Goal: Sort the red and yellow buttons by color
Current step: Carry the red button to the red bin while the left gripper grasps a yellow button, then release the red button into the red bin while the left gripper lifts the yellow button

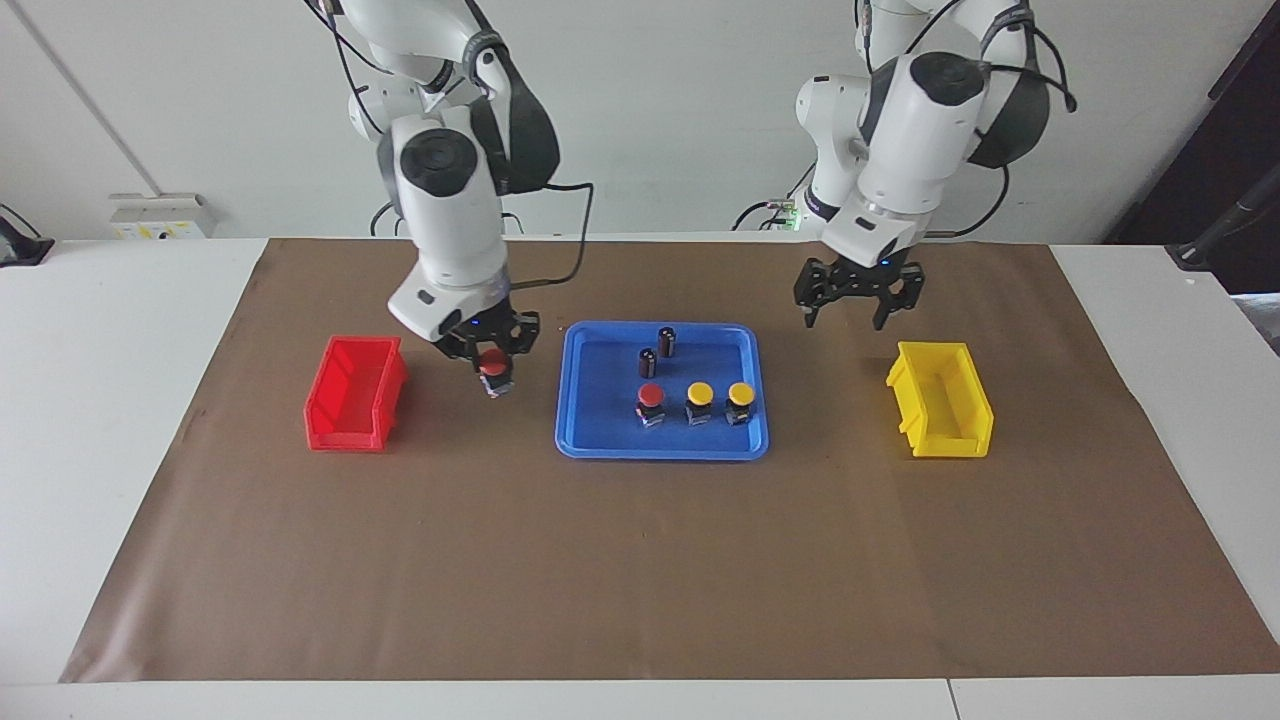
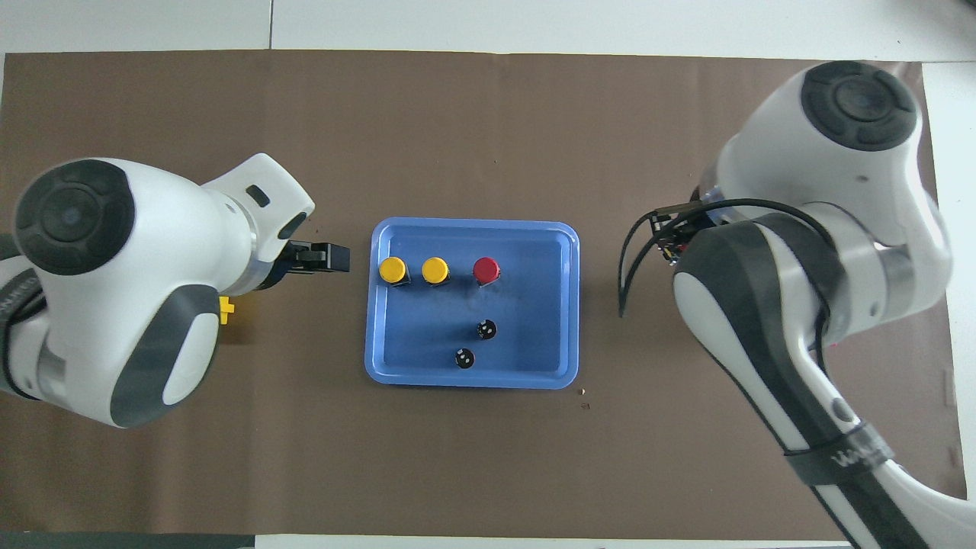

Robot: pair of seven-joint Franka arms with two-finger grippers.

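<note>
In the facing view, the right gripper (image 1: pixel 493 366) hangs between the red bin (image 1: pixel 354 393) and the blue tray (image 1: pixel 661 436), its jaws clamped on a red button (image 1: pixel 493 368) whose domed cap sits above a small dark block body. No button lies in either bin, so I judge the sorting barely begun. The other red button (image 1: pixel 651 397) and two yellow buttons (image 1: pixel 720 396) stand in a row along the tray edge farthest from the robots. The left gripper (image 1: pixel 858 300), jaws spread and empty, hovers near the yellow bin (image 1: pixel 940 402). In the overhead view, the three capped buttons line the tray (image 2: pixel 396 358); two dark cylinders (image 2: pixel 475 343) stand nearer the robots' tabletop edge.
</note>
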